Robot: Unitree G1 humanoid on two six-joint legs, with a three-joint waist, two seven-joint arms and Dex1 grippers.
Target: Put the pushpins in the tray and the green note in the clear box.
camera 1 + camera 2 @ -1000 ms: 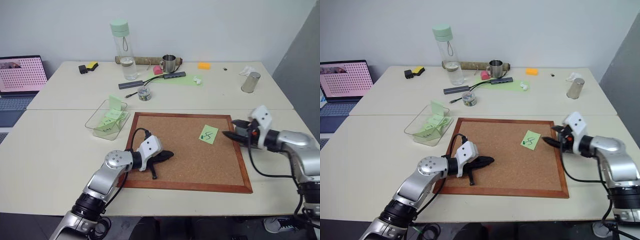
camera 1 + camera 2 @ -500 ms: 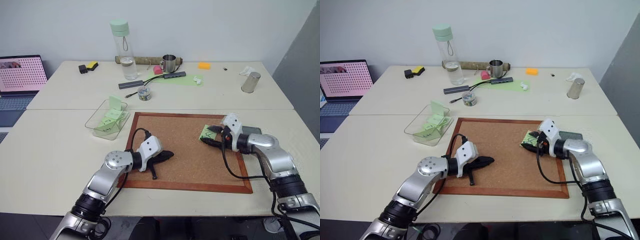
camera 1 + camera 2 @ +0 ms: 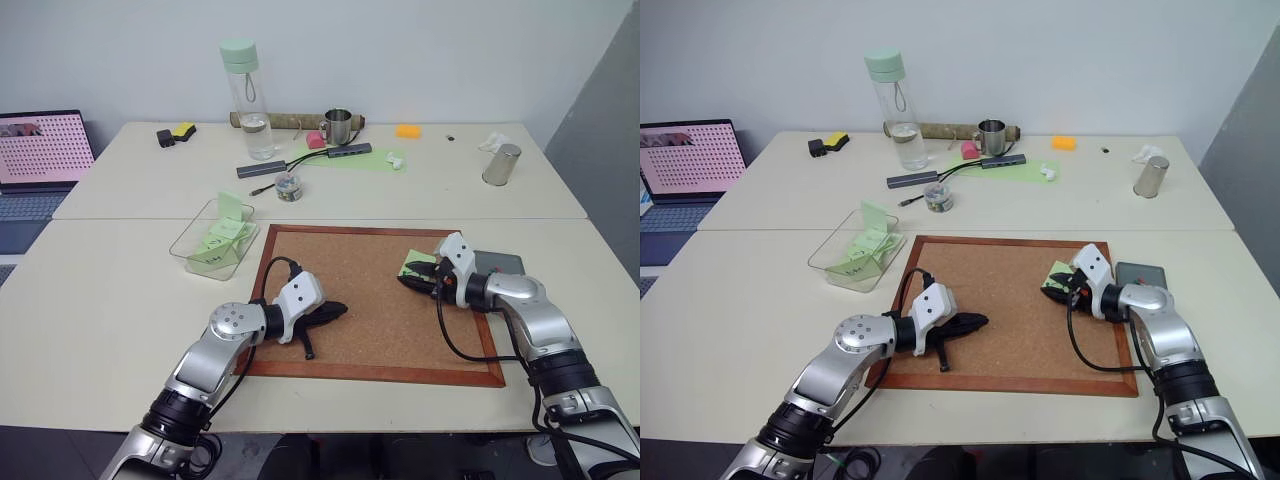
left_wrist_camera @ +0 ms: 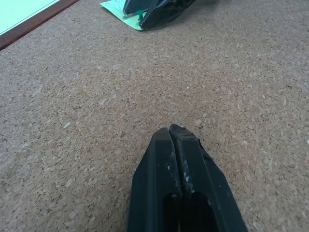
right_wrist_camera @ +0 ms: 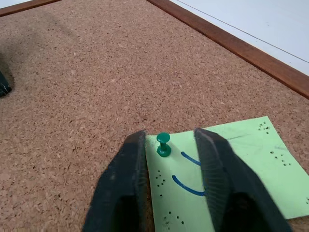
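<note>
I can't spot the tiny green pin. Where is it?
The small dark green plastic pushpin stands in a corner of the light green square note on the corkboard's right side, between the right end effector's two black fingers.

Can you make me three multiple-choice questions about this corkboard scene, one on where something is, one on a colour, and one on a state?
1. Where is the small light green sticky note?
A. On the wood-framed corkboard
B. In the transparent plastic box
C. On the small dark grey square tray

2. What colour is the tiny pushpin stuck in the note?
A. Red
B. Dark green
C. Yellow

3. How does the left gripper stand?
A. Wide open
B. Shut on the note
C. Shut, holding nothing

Answers:
1. A: the note lies flat on the cork near the board's right edge.
2. B: the right wrist view shows a dark green head between the right gripper's fingers.
3. C: the left wrist view shows its fingers pressed together over bare cork.
</note>
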